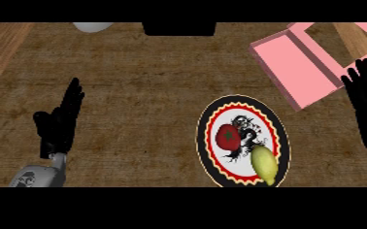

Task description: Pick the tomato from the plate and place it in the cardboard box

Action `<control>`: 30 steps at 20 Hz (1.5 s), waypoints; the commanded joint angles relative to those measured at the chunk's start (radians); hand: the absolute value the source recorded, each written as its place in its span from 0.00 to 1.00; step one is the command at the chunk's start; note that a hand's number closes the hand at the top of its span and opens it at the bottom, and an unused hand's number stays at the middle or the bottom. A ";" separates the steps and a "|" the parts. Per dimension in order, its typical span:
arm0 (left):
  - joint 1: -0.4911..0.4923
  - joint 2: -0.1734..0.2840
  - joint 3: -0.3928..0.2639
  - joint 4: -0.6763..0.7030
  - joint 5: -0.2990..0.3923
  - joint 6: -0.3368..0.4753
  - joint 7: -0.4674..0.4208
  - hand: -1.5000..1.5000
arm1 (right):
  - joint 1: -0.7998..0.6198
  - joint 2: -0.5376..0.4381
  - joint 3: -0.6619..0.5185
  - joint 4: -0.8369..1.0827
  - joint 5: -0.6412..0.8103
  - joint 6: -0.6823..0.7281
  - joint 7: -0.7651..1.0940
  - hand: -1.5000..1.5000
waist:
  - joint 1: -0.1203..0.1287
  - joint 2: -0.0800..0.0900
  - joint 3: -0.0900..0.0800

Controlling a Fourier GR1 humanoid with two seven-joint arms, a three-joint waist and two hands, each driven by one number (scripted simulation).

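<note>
Lying on the left half of the patterned plate [209, 126], the tomato [228, 137] is seen untouched, with a yellow lemon-like fruit [264, 165] just beside it. Round, smooth and probably soft, it is best cupped about its middle. The left hand [60, 121] is held spread and upright, well apart on the worktop [143, 87]; the right hand [356, 99] is shown open at the right edge. Beyond, the pink box [297, 68] is waiting.
</note>
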 commanded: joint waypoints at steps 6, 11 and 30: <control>0.001 -0.012 0.091 -0.157 0.099 -0.001 0.025 0.50 | 0.275 0.193 -0.189 -0.079 0.076 -0.340 -0.170 1.00 | -0.080 -0.025 -0.003; 0.017 -0.038 0.046 -0.204 0.131 -0.052 0.066 0.50 | 0.443 0.252 0.001 -0.020 0.416 -0.547 -0.239 0.00 | -0.029 -0.005 -0.005; -0.023 -0.057 0.038 -0.240 0.110 -0.056 0.132 0.50 | 0.423 -0.165 0.299 -0.632 0.706 -0.070 0.734 0.00 | 0.004 0.005 -0.007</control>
